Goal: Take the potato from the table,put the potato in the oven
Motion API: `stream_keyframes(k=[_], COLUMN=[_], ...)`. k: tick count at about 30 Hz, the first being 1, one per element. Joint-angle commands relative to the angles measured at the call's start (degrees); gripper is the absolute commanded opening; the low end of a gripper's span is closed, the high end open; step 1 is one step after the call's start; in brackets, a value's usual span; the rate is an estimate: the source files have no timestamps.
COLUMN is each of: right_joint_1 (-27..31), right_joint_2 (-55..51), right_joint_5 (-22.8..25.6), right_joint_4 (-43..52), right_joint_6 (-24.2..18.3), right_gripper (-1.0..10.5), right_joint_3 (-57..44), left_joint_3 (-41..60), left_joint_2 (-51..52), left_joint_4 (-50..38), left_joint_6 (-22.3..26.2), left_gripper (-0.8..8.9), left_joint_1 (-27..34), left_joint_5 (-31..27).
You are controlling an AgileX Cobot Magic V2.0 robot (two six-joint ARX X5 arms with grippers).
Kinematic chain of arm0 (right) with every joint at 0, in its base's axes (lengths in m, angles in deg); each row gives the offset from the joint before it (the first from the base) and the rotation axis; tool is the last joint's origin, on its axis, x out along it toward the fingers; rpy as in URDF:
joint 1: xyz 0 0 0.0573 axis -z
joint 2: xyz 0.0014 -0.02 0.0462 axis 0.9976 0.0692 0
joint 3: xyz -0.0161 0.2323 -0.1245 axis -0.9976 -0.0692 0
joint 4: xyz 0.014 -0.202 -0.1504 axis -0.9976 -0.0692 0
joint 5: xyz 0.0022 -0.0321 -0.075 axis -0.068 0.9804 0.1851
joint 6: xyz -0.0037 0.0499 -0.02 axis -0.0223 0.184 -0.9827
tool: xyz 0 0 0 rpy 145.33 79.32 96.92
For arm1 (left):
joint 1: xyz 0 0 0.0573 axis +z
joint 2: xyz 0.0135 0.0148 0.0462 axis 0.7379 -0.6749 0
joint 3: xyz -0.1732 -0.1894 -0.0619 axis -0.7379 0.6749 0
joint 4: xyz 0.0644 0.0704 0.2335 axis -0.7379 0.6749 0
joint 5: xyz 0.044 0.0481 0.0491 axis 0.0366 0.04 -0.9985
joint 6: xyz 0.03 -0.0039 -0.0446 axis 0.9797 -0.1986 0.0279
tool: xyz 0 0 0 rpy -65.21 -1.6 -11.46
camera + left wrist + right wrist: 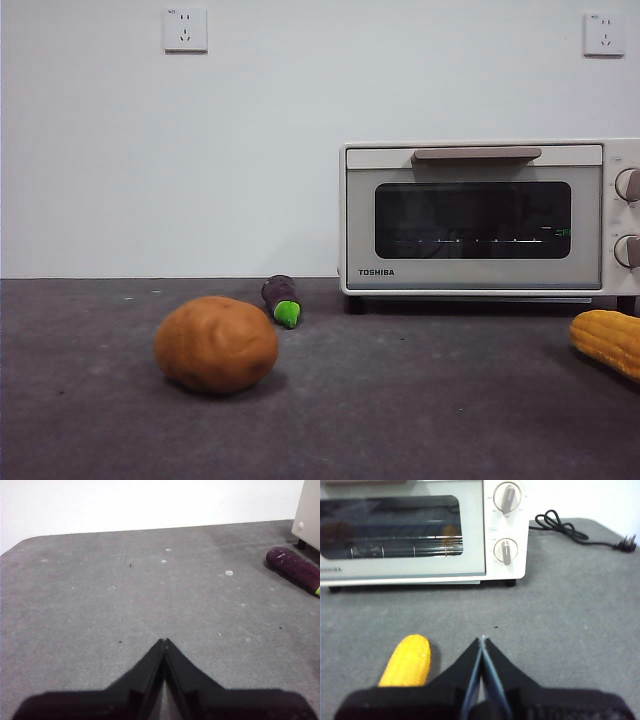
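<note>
potato (pixel 216 344) near-left on worktop (pixel 400 400), untouched | oven (pixel 474 216) far-right, door closed | left end effector (pixel 164 642) pinched empty | right end effector (pixel 482 639) pinched empty beside corn (pixel 407 661) | risk: closed door blocks insertion; round potato may roll off grasp

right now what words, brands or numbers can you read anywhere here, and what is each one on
"TOSHIBA": lower left of the door of the cream-white boxy toaster oven, front view.
Markings around its two round knobs: too small to read.
Small marks on the white wall sockets: too blurred to read.
Nothing else legible.
</note>
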Motion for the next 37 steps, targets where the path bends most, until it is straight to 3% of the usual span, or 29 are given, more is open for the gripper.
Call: stream_keyframes(k=[1,6,13,24,30,37], right_joint_1=[0.0,0.0,0.0,0.0,0.0,0.0], right_joint_2=[-0.1,0.0,0.0,0.0,0.0,0.9], right_joint_5=[-0.2,-0.2,-3.0,-4.9,-4.9,-4.8], right_joint_4=[0.5,0.5,0.7,0.3,0.3,0.4], right_joint_6=[5.7,8.5,11.6,11.5,11.5,11.3], right_gripper=[0.0,0.0,-0.1,-0.1,-0.1,-0.1], right_joint_3=[-0.6,-0.6,0.3,8.5,13.0,17.1], left_joint_3=[0.5,0.5,0.3,-3.8,-6.8,-11.7], left_joint_2=[0.0,-0.7,-2.7,-9.7,-15.2,-21.5], left_joint_4=[-0.4,-0.6,-0.5,-1.3,-6.7,-18.1], left_joint_6=[-0.3,-1.0,-8.1,-28.5,-30.9,-39.7], left_gripper=[-0.04,-0.05,-0.05,-0.05,-0.05,-0.04], left_joint_1=[0.1,0.0,0.0,0.0,0.0,0.0], left_joint_5=[0.0,0.2,0.2,5.1,6.0,6.0])
